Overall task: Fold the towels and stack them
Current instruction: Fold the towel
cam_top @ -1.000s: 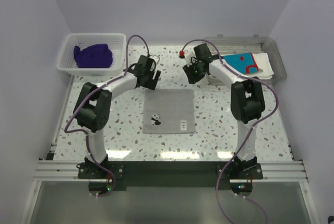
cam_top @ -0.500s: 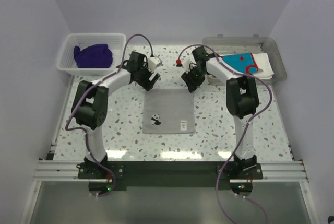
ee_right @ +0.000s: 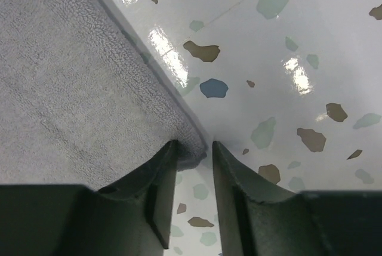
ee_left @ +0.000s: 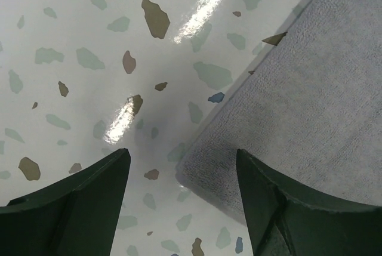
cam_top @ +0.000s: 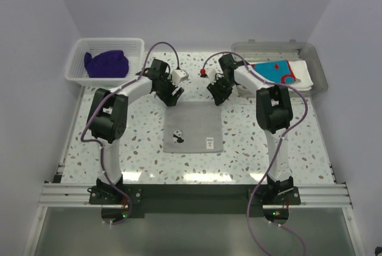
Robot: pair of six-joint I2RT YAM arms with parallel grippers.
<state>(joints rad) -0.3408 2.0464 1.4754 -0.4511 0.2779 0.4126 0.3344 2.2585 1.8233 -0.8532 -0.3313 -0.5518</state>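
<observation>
A grey towel (cam_top: 193,126) lies flat in the middle of the table. My left gripper (cam_top: 171,96) is open wide, its jaws straddling the towel's far left corner (ee_left: 203,172) low over the table (ee_left: 89,41); midpoint of the tips (ee_left: 181,154). My right gripper (cam_top: 216,96) is at the far right corner, and its jaws stand narrowly apart (ee_right: 193,144) with the corner of the grey towel (ee_right: 65,89) between them. A dark purple towel (cam_top: 107,63) lies in the basket. A turquoise-and-red towel (cam_top: 279,71) lies on a white one (cam_top: 303,78) in the tray. No mint towel shows.
The white slatted basket (cam_top: 80,80) stands at the back left. The clear grey tray (cam_top: 315,59) stands at the back right. Both arms reach inward over the back of the speckled table (cam_top: 137,136).
Both grippers have moved inward and down onto the far corners of the grey towel. The towel has not moved.
</observation>
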